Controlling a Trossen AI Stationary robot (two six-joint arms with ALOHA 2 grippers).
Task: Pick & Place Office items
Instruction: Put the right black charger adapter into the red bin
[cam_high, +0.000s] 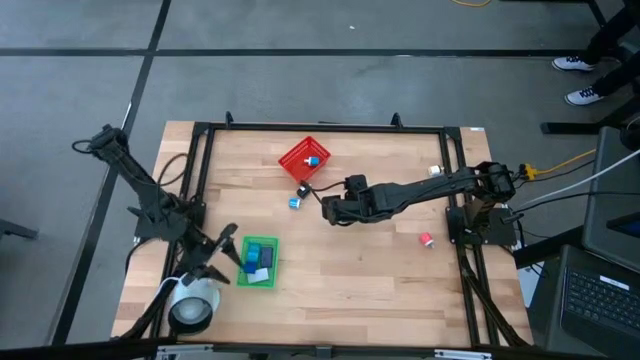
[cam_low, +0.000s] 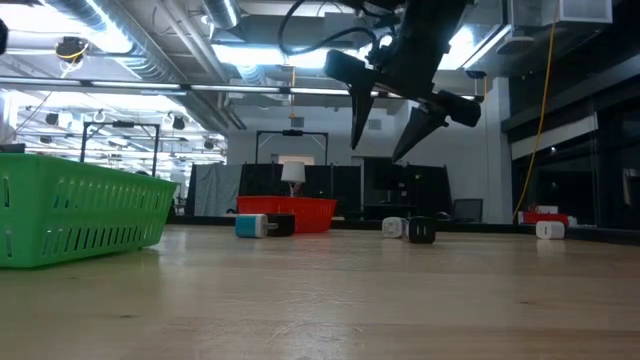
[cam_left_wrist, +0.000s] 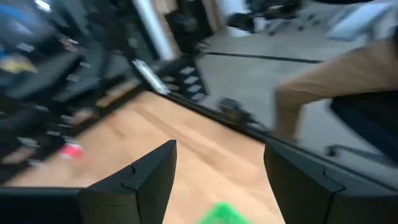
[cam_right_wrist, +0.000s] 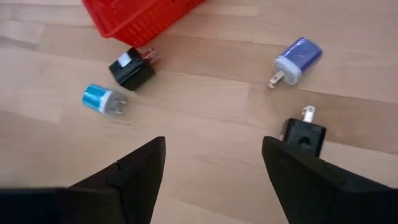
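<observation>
The office items are small plug-like pieces. In the right wrist view a black one (cam_right_wrist: 132, 70) and a blue one (cam_right_wrist: 99, 98) lie on the wood beside the red mesh basket (cam_right_wrist: 137, 18). A purple one (cam_right_wrist: 297, 59) and another black one (cam_right_wrist: 305, 135) lie farther along. My right gripper (cam_right_wrist: 214, 168) is open and hangs in the air above them (cam_low: 395, 125), touching nothing. A blue piece (cam_high: 312, 160) lies in the red basket (cam_high: 300, 152). A pink-red bit (cam_high: 426, 239) lies toward the right edge. My left gripper (cam_high: 222, 255) is open, beside the green tray (cam_high: 258, 243), which holds blue blocks.
A white lamp sits near the table's near-left corner. A white piece (cam_high: 435, 171) lies by the right frame rail. A black frame (cam_high: 320, 127) borders the table. A person's leg (cam_left_wrist: 323, 81) shows beyond the table edge.
</observation>
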